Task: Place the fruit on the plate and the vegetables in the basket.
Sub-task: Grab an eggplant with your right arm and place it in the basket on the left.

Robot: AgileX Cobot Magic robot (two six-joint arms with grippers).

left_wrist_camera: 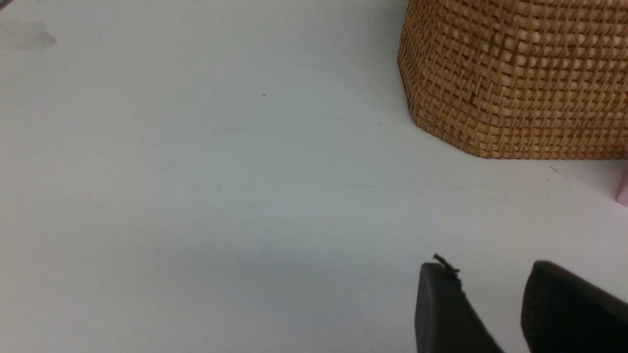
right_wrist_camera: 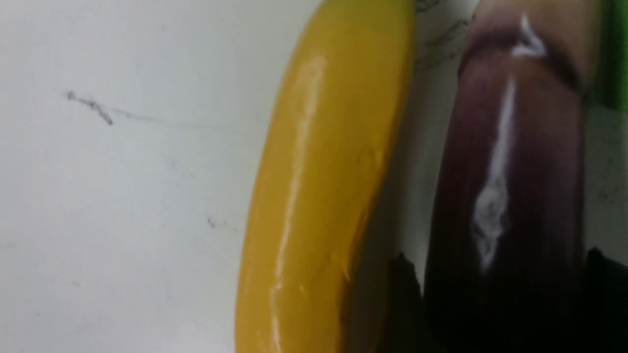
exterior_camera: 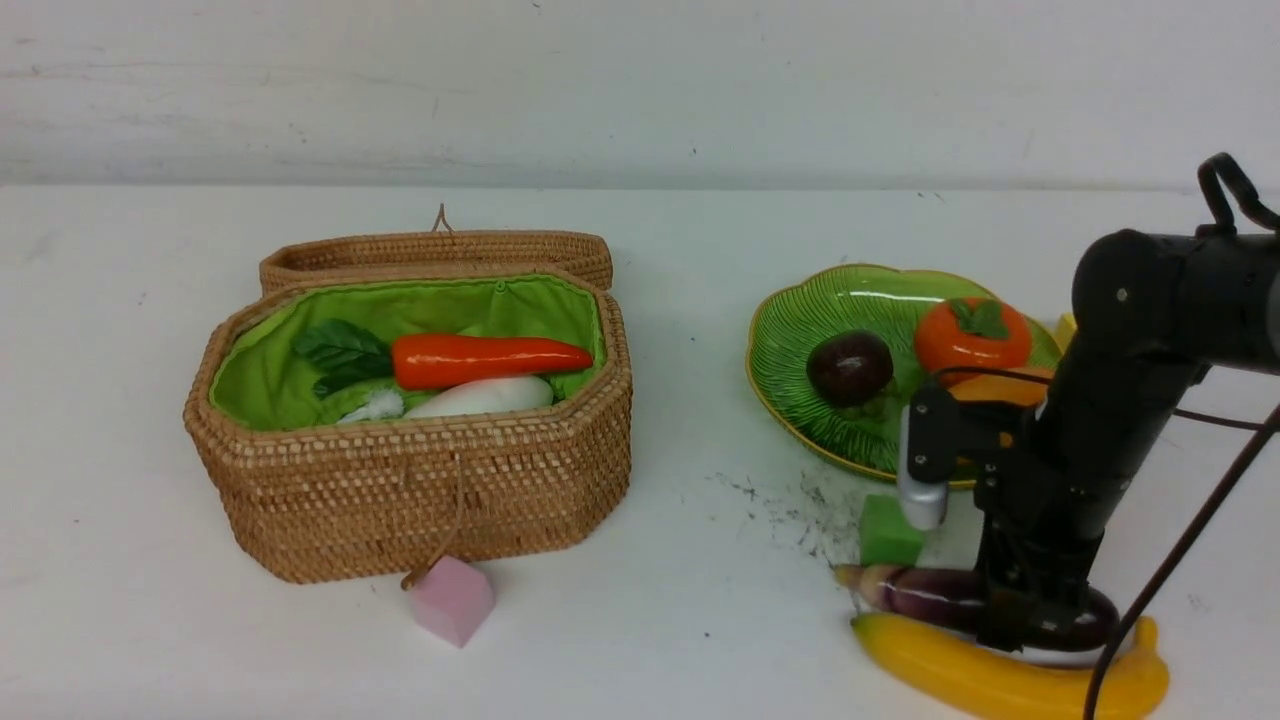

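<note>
- Two dark fingers [right_wrist_camera: 402,294] of the right end effector [right_wrist_camera: 500,299] flank the long glossy dark purple eggplant [right_wrist_camera: 510,186], one on each side; whether they grip it cannot be told.
- That eggplant lies on the white worktop [exterior_camera: 700,600], just beside the long yellow banana [exterior_camera: 1000,680], near the small green foam cube [exterior_camera: 888,532].
- The left end effector [left_wrist_camera: 495,314] hovers over bare worktop near the basket wall, its fingers narrowly parted, holding nothing.
- The wide ribbed green plate [exterior_camera: 800,340] carries a dark purple mangosteen [exterior_camera: 850,368], a round orange persimmon [exterior_camera: 972,338], and a yellow-orange fruit mostly hidden by the arm.
- The tan woven rattan basket [exterior_camera: 420,490], lid open, holds a red-orange carrot [exterior_camera: 490,360] and a white radish [exterior_camera: 480,398] on lime-green lining.
- A pink foam cube [exterior_camera: 452,600] sits against the basket front.
</note>
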